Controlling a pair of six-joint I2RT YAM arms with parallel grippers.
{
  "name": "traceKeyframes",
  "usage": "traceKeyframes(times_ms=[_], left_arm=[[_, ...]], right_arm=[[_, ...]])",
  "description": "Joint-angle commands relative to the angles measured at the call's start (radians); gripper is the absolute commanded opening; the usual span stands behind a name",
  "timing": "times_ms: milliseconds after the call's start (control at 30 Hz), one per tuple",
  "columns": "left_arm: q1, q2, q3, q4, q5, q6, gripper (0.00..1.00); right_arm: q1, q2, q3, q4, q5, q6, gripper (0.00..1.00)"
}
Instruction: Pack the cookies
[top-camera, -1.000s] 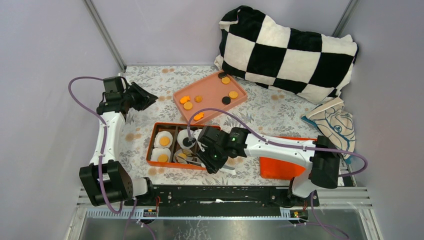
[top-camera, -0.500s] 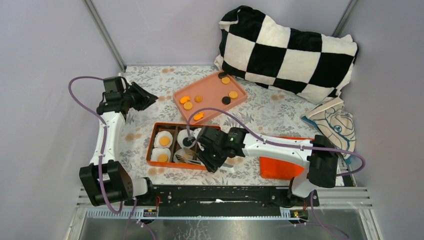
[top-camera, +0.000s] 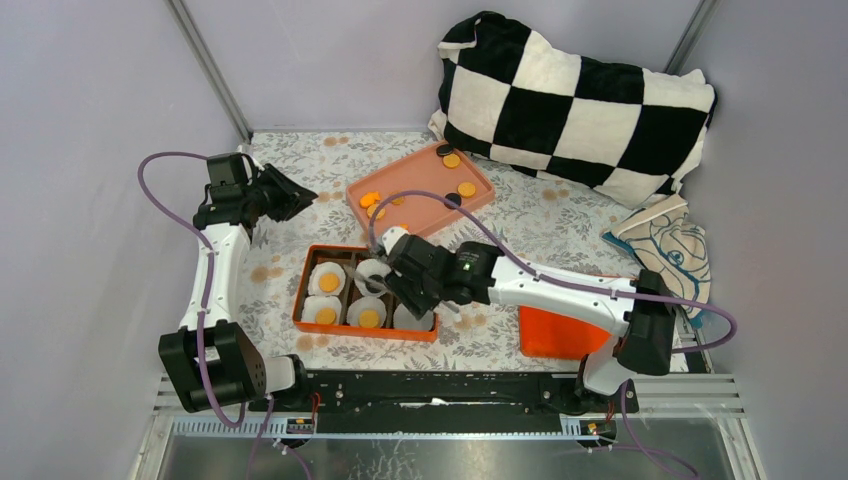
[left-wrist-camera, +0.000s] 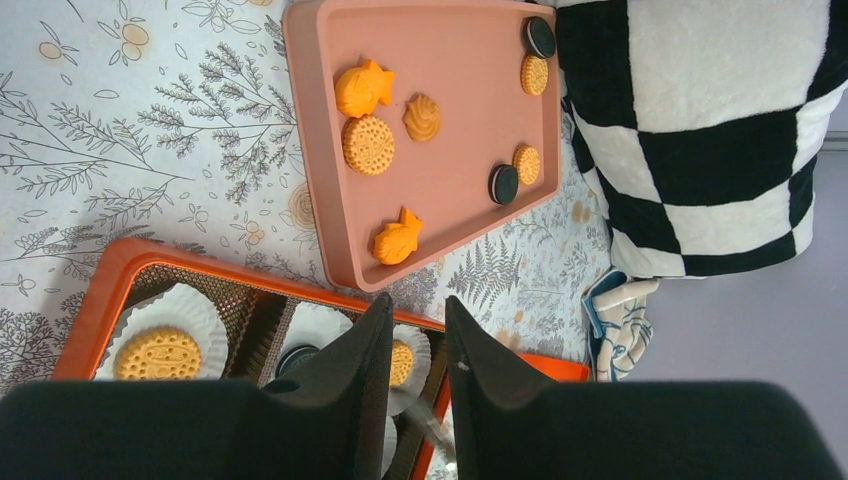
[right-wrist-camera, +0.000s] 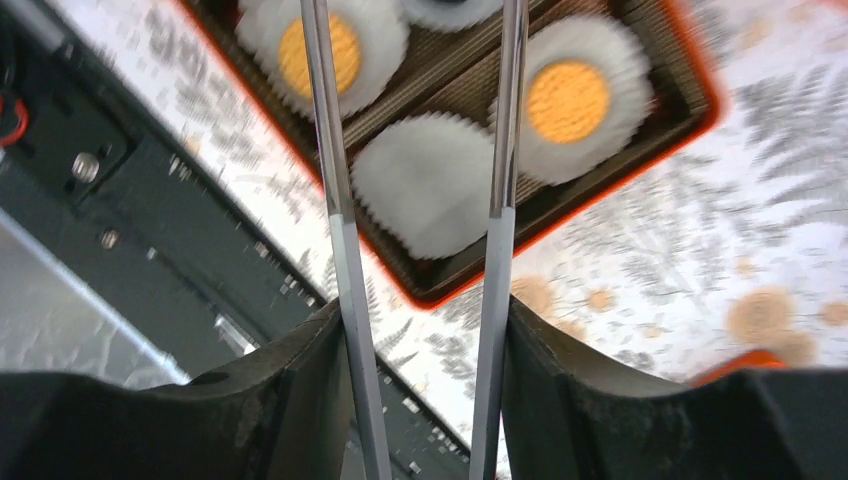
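Several orange and dark cookies (left-wrist-camera: 368, 144) lie on the pink tray (top-camera: 425, 175), which also shows in the left wrist view (left-wrist-camera: 450, 130). The orange box (top-camera: 300, 292) holds white liners: four carry orange cookies (top-camera: 369, 318), one a dark cookie (top-camera: 375, 282), and one (right-wrist-camera: 430, 185) is empty. My right gripper (top-camera: 412, 290) hovers over the box's right end, part open, holding metal tongs (right-wrist-camera: 500, 150); their tips run out of the wrist view (right-wrist-camera: 420, 320). My left gripper (top-camera: 290, 195) hangs at the far left, empty, its jaws a little apart in its wrist view (left-wrist-camera: 418, 310).
A black-and-white checked pillow (top-camera: 575, 100) lies at the back right. A folded cloth (top-camera: 665, 245) lies at the right edge. An orange lid (top-camera: 555, 335) sits under the right arm. The arms' base rail (top-camera: 450, 385) runs along the near edge.
My right gripper has risen and drawn back from the box's near row toward the far side. An orange cookie now shows in the near middle liner. The left arm has not moved.
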Motion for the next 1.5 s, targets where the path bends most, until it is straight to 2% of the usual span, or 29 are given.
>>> traceKeyframes(times_ms=[0,133,233,467,800,1167,1367,1467], left_arm=[[0.006,-0.019,-0.003,0.028,0.023,0.009,0.3],[0.006,-0.009,0.002,0.028,0.026,0.009,0.3],[0.006,-0.001,0.001,0.028,0.026,0.011,0.3],[0.006,0.023,-0.001,0.022,0.015,0.022,0.3],[0.005,0.044,-0.009,0.035,0.011,0.023,0.3],[0.006,0.046,-0.018,0.035,0.008,0.029,0.3],[0.006,0.044,-0.019,0.032,0.012,0.032,0.3],[0.006,0.043,-0.02,0.03,0.013,0.031,0.3]], right_arm=[[-0.073,-0.034,0.129,0.02,0.223,-0.049,0.56],[-0.227,0.056,0.186,0.056,0.192,-0.076,0.56],[-0.28,0.153,0.244,0.073,0.16,-0.107,0.56],[-0.292,0.338,0.368,0.04,0.092,-0.15,0.56],[-0.297,0.395,0.336,0.043,0.04,-0.154,0.56],[-0.341,0.548,0.483,0.024,-0.032,-0.154,0.54],[-0.361,0.554,0.514,0.001,-0.085,-0.149,0.26],[-0.361,0.513,0.491,0.012,-0.061,-0.147,0.15]])
